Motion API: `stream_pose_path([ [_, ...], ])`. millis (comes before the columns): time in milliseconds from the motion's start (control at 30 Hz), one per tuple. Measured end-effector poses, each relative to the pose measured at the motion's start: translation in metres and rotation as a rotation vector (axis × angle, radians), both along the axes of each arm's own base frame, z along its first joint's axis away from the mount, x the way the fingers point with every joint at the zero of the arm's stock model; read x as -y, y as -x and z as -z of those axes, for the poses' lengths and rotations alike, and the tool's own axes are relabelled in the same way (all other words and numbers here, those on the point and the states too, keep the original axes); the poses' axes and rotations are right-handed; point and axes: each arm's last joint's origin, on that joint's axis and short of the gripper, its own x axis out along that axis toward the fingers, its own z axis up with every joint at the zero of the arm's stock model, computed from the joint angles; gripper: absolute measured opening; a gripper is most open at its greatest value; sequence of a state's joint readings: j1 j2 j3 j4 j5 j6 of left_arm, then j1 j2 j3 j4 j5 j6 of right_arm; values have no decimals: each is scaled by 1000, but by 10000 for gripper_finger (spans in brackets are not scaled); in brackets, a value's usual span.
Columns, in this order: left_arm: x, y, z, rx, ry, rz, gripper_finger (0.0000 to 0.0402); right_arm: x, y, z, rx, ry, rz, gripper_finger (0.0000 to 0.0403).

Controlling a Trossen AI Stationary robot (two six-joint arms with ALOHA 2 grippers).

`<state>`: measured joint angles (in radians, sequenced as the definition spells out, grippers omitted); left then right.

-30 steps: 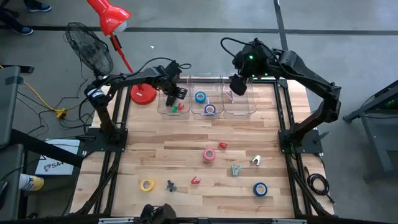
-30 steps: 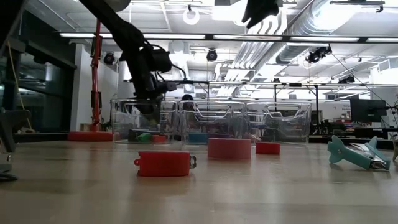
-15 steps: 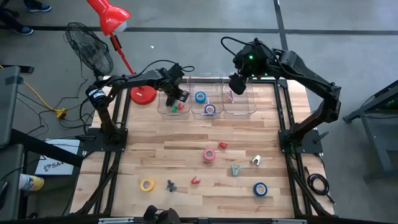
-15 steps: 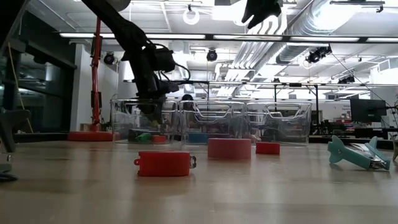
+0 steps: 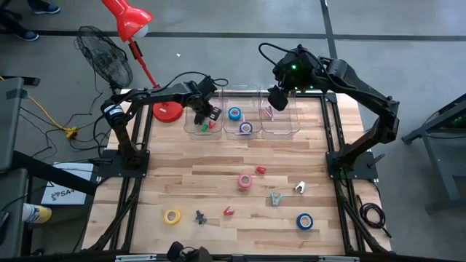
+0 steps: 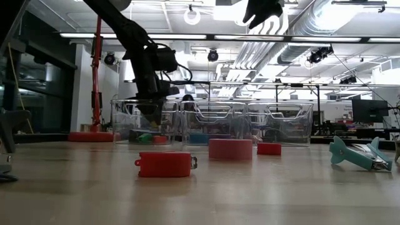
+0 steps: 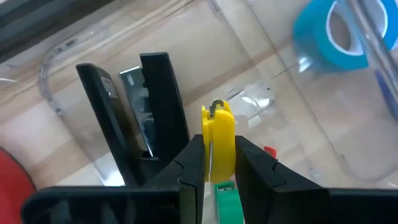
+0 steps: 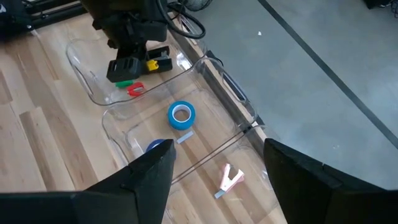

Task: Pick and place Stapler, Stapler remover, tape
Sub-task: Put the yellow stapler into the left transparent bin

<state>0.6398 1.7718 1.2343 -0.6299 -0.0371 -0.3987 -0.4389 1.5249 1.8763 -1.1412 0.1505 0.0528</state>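
Observation:
My left gripper (image 5: 209, 111) hangs over the left clear bin (image 5: 191, 124), shut on a small yellow stapler (image 7: 217, 134). Below it in that bin lie a black stapler (image 7: 146, 118), a green piece (image 7: 227, 199) and a red piece (image 8: 135, 89). The middle bin holds a blue tape roll (image 5: 234, 113) and a purple one (image 5: 246, 128). A pink stapler remover (image 8: 230, 179) lies in the right bin. My right gripper (image 8: 227, 186) is open, high above the right bin (image 5: 291, 125). Pink (image 5: 245, 181), yellow (image 5: 172, 216) and blue (image 5: 304, 221) tape rolls lie flat on the table. My left gripper pinches the yellow stapler between its two fingers (image 7: 193, 165), one on each flat side (image 7: 219, 149). It comes from above, pointing down into the bin. The stapler is lifted clear of the bin floor, and its end with a metal clip (image 7: 216, 107) sticks out past the fingertips.
On the near half of the table lie a teal stapler remover (image 5: 274, 198), a silver piece (image 5: 299, 188), two small red pieces (image 5: 261, 169) (image 5: 228, 211) and a grey piece (image 5: 199, 216). A red lamp's base (image 5: 167, 110) stands left of the bins, a fan (image 5: 104, 57) beyond.
My left gripper has drifted a little toward the table's right over the left bin, still shut on the yellow stapler.

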Motion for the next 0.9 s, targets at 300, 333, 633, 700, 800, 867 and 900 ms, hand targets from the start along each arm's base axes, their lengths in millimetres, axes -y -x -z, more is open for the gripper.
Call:
stream_pose_path([
  [300, 7, -5, 0, -7, -11, -12, 65, 0, 0, 0, -3, 3, -6, 237],
  [333, 7, -5, 0, -10, -16, -17, 66, 0, 0, 0, -3, 3, -8, 237],
  [633, 7, -5, 0, -2, -4, -24, 97, -1, 1, 2, -25, -9, -15, 237],
  [700, 7, -5, 0, 1, 1, -30, 104, -1, 2, 2, -33, -13, -15, 237],
  [800, 7, -5, 0, 1, 1, -31, 116, -2, 3, 3, -42, -17, -15, 237],
  [867, 7, -5, 0, -1, 3, -30, 127, -2, 3, 3, -49, -20, -15, 237],
  [900, 7, -4, 0, -3, 5, -31, 132, -2, 3, 3, -52, -19, -17, 237],
])
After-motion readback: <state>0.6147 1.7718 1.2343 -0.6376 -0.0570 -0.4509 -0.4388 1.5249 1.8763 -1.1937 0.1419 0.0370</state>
